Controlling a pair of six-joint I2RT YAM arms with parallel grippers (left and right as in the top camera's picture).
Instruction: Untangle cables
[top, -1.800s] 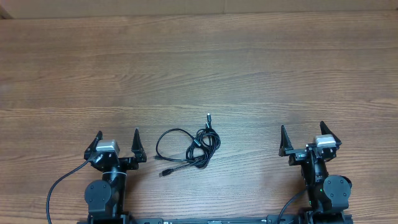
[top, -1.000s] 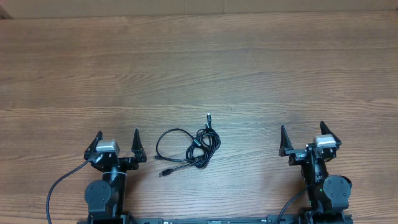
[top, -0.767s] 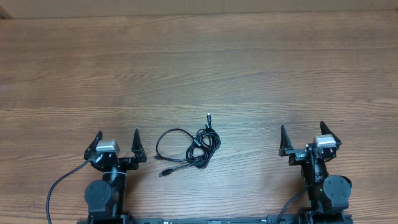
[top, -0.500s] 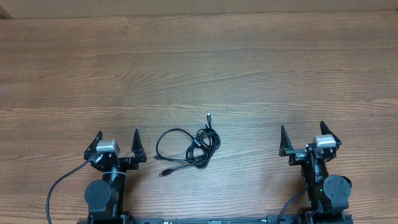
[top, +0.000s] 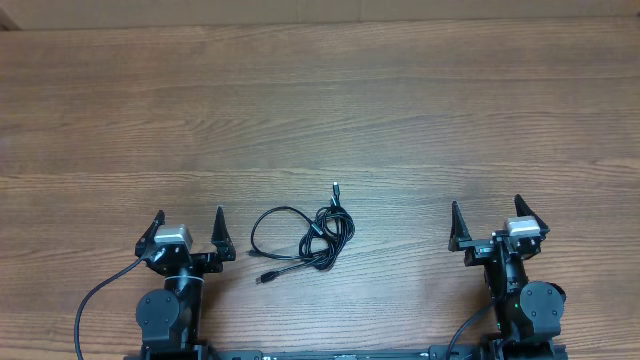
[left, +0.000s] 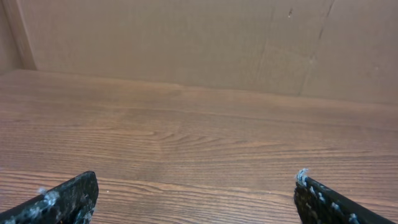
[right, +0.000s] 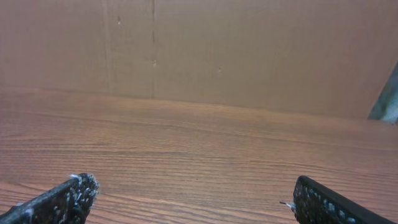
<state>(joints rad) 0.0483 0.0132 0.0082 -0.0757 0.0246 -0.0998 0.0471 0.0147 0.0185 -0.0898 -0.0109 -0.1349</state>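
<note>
Few thin black cables in a loopy tangle on woodgrain counter, b/w L tool & R tool, both spread wide.

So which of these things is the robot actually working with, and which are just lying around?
Part of the job:
- cables, a tangled black bundle on the table between the two arms
- left pincer, open and empty
- right pincer, open and empty

Just there:
- wooden table
- cardboard wall behind it
- thick black wire running to the left arm
</note>
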